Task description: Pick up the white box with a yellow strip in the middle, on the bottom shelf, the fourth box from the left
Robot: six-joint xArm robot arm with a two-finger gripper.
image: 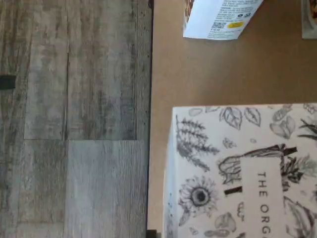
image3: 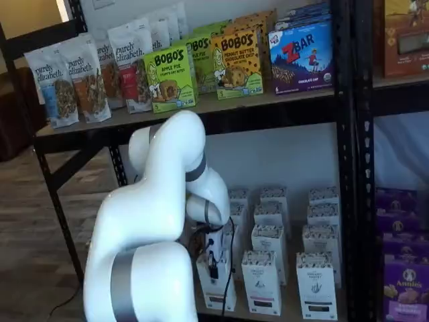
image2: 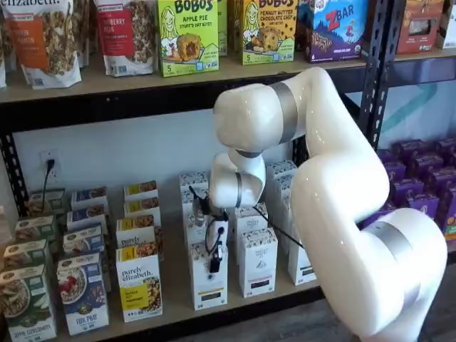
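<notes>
End effector [image2: 214, 249] down on white box [image2: 209, 279], btm shelf [image2: 235, 306].

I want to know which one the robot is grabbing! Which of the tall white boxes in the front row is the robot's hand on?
The tall narrow white box with the black gripper in front of it, leftmost of the front-row white boxes, beside the yellow-and-white purely elizabeth box. The other white boxes stand untouched.

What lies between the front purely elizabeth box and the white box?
Only bare bottom shelf separates the purely elizabeth box and the white box, in a shelf view.
</notes>
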